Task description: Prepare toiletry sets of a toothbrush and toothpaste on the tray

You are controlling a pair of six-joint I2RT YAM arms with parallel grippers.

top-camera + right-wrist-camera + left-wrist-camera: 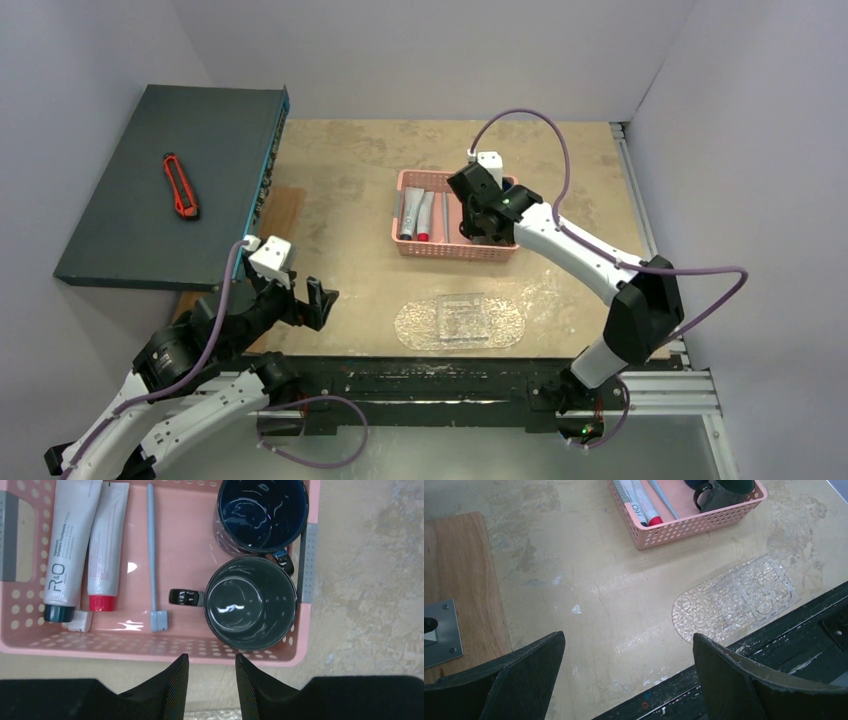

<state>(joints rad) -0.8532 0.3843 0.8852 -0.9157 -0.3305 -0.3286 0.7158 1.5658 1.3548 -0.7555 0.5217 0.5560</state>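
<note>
The pink basket (150, 647) holds a blue mug (262, 515), a dark green mug (250, 602), a pale-blue toothbrush (151, 555), a grey tube with a red cap (106, 545) and a grey tube with a dark cap (67, 545). My right gripper (212, 662) hovers above the basket's near wall beside the green mug, slightly open and empty. The transparent bumpy oval tray (462, 320) lies on the table in front of the basket (450, 250), with a clear rectangular dish on it. My left gripper (315, 300) is wide open and empty, raised at the near left, left of the tray (736, 600).
A dark flat box (150, 210) with an orange utility knife (180, 186) on it stands at the far left. A wooden board (459, 580) with a metal plate (444, 630) lies left of my left gripper. The black rail (450, 375) runs along the table's near edge.
</note>
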